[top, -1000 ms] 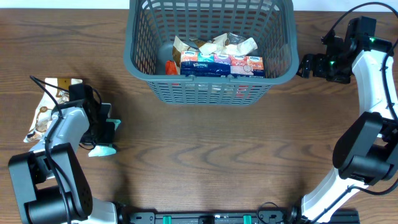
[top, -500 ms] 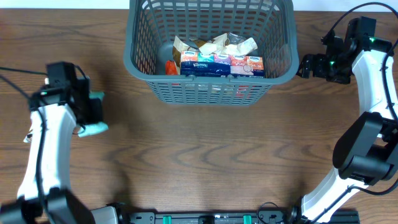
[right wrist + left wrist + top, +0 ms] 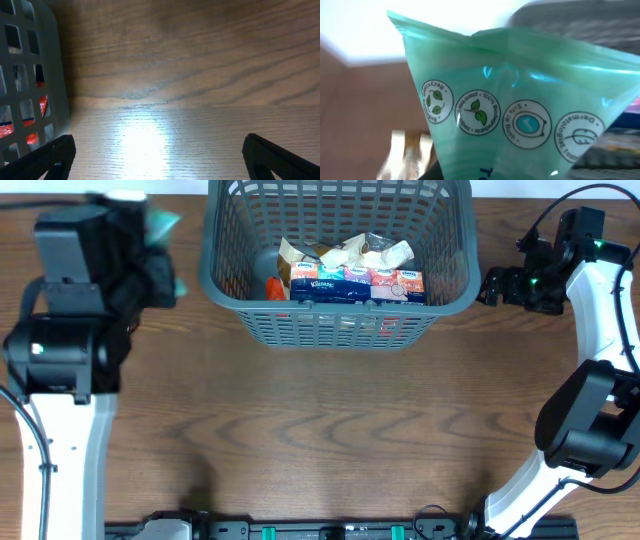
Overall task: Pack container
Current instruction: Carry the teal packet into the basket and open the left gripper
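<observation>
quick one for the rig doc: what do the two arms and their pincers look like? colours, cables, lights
Matching pair. Left arm and right arm have white link shells and bulky black joint housings. Thin black cables loop off the right wrist, where a green light glows. The left pincer is blurred but dark; the right pincer has two black, blunt fingers.

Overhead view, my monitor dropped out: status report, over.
Left gripper shut on mint-green plastic packet, held high left of dark grey slotted plastic basket. Right gripper open, empty, beside basket. Basket top unobstructed.
</observation>
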Tool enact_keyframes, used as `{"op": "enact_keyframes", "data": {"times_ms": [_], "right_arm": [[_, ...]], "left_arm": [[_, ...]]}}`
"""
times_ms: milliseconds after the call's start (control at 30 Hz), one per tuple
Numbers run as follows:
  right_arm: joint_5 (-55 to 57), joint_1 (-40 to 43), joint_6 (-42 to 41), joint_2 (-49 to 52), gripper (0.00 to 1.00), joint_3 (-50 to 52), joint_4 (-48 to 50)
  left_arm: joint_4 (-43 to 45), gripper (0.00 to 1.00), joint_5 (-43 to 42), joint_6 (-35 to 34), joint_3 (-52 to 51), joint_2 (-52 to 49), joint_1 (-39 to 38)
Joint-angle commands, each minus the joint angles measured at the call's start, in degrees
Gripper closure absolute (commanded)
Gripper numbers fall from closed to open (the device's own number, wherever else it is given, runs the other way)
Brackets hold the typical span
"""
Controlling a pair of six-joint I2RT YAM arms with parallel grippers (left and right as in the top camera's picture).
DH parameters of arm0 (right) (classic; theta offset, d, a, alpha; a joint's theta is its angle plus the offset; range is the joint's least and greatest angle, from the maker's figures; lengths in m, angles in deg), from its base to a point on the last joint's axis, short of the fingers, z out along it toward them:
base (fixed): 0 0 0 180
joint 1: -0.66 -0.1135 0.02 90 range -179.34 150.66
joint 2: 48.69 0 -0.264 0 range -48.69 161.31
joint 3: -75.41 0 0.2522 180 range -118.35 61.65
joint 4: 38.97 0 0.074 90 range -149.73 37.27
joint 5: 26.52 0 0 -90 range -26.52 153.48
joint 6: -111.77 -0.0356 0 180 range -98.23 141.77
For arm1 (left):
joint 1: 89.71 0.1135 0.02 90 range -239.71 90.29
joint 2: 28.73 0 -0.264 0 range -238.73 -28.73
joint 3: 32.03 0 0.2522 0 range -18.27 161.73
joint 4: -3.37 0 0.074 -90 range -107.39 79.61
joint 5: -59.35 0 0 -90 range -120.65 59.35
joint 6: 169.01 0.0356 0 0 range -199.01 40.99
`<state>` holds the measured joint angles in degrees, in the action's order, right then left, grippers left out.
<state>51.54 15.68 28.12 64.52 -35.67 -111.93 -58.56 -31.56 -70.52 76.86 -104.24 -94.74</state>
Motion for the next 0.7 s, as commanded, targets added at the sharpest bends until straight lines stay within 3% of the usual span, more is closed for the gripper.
{"op": "enact_keyframes", "data": {"times_ms": [0,200,400,500,667], "right_arm": [[0.15,-0.48,0.57,0.09,0.01,0.52,-0.42],[0.13,-0.50,0.57,0.07,0.01,0.52,-0.42],[0.13,-0.50,0.55,0.07,0.01,0.52,-0.50],[0.13,-0.50,0.57,0.09,0.01,0.52,-0.59],[0.11,-0.50,0.57,0.07,0.01,0.52,-0.61]], "left_arm": [[2.69,0.94,0.02,8.94,2.67,0.28,-5.84],[9.07,0.94,0.00,27.58,2.67,-2.16,-14.23],[15.54,0.94,0.00,41.64,2.67,-7.54,-16.26],[16.48,0.94,-0.02,52.39,2.67,-11.32,-16.26],[17.64,0.94,0.00,57.72,2.67,-18.16,-16.20]]}}
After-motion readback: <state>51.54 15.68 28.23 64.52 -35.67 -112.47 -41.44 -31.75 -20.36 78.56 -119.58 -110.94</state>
